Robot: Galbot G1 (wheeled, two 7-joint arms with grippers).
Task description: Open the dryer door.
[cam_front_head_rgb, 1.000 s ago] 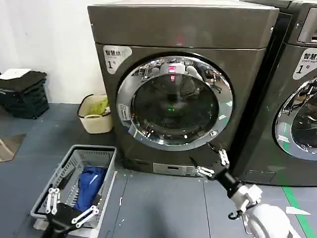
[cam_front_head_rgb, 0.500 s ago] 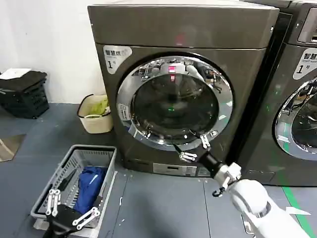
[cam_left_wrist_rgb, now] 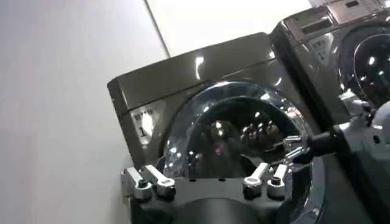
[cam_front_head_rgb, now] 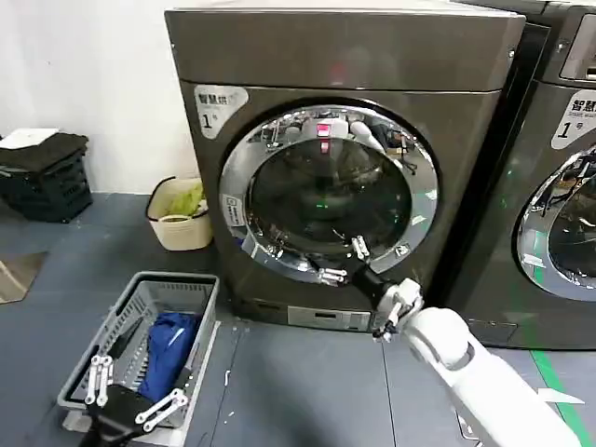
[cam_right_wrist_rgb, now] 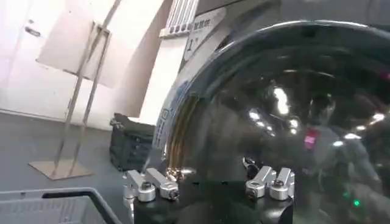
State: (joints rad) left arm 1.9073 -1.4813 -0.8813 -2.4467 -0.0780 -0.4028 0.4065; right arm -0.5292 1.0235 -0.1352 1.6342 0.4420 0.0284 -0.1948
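Observation:
The dryer [cam_front_head_rgb: 345, 65] is a dark grey-brown machine with a "1" sticker [cam_front_head_rgb: 216, 104]. The dryer door [cam_front_head_rgb: 328, 191], chrome ring around dark glass, lies flat against the front. My right gripper [cam_front_head_rgb: 343, 261] is open at the lower part of the chrome ring, one finger toward the glass and one by the ring's bottom edge. In the right wrist view the right gripper [cam_right_wrist_rgb: 210, 182] stands open close before the door's glass [cam_right_wrist_rgb: 286, 109]. The left gripper [cam_front_head_rgb: 130, 400] hangs open low at the near left, over the basket's front edge. The left wrist view shows the door [cam_left_wrist_rgb: 244, 140] from afar.
A grey laundry basket [cam_front_head_rgb: 126, 317] holding a blue cloth [cam_front_head_rgb: 172, 340] sits on the floor at the left front. A beige bin [cam_front_head_rgb: 177, 223] stands beside the dryer's left side. A black crate [cam_front_head_rgb: 47, 177] is by the wall. A second machine [cam_front_head_rgb: 559, 186] stands to the right.
The right gripper has moved forward and left, from in front of the dryer's base panel to the door's lower chrome ring. The left arm has stayed put.

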